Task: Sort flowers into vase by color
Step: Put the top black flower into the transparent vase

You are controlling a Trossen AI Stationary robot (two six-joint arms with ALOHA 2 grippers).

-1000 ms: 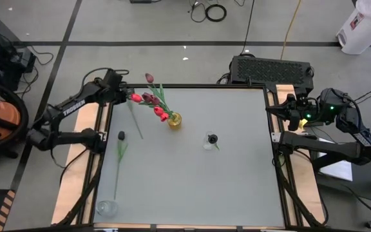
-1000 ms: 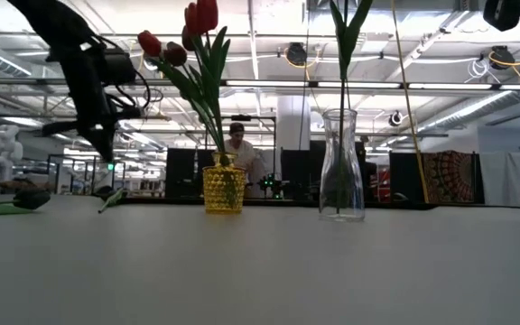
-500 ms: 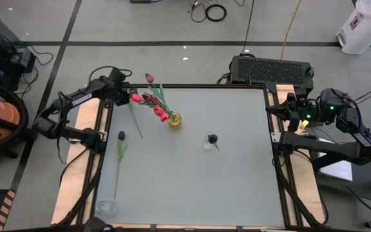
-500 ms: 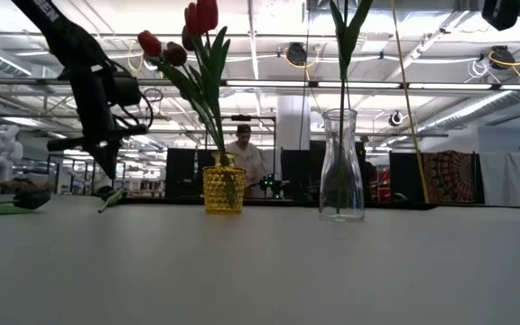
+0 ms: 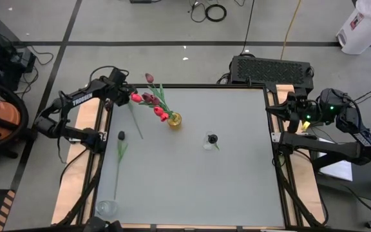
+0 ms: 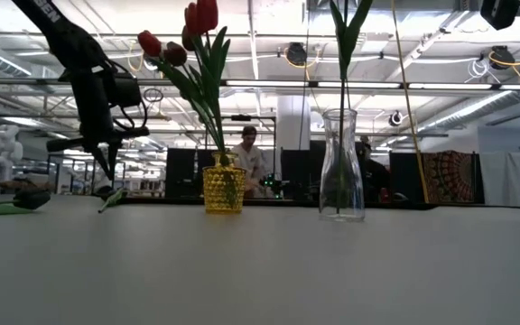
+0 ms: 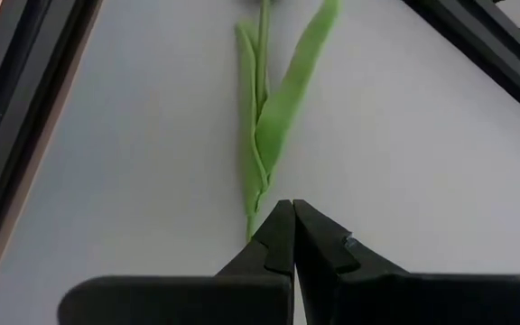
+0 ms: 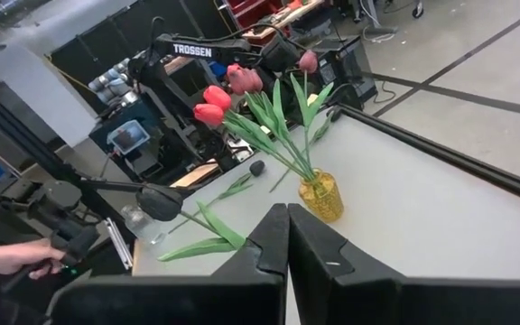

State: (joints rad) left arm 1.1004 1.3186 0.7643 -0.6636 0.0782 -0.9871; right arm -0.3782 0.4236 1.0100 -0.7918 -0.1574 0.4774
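Observation:
A yellow vase (image 5: 174, 120) (image 6: 223, 188) holds several red and maroon tulips. A clear vase (image 5: 210, 141) (image 6: 342, 167) holds one dark-headed tulip. A dark-headed tulip (image 5: 136, 109) lies flat near the far-left corner, with its stem and leaves (image 7: 269, 117) in the left wrist view. Another tulip (image 5: 119, 154) with a near-black head lies along the left edge. My left gripper (image 5: 125, 96) (image 6: 106, 167) (image 7: 292, 221) is shut and hovers above the dark-headed tulip without touching it. My right gripper (image 8: 287, 221) is shut and waits beyond the table's right edge (image 5: 288, 109).
A small clear glass (image 5: 106, 207) stands at the near-left corner. The black table frame (image 7: 25, 135) runs close beside the lying tulip. A person (image 6: 246, 162) is in the room behind the table. The grey tabletop (image 5: 198, 187) is bare toward the near side.
My left arm has reached a little farther toward the far-left corner, and its shut gripper has dipped slightly toward the lying dark-headed tulip, then held still. The flowers and vases have not moved.

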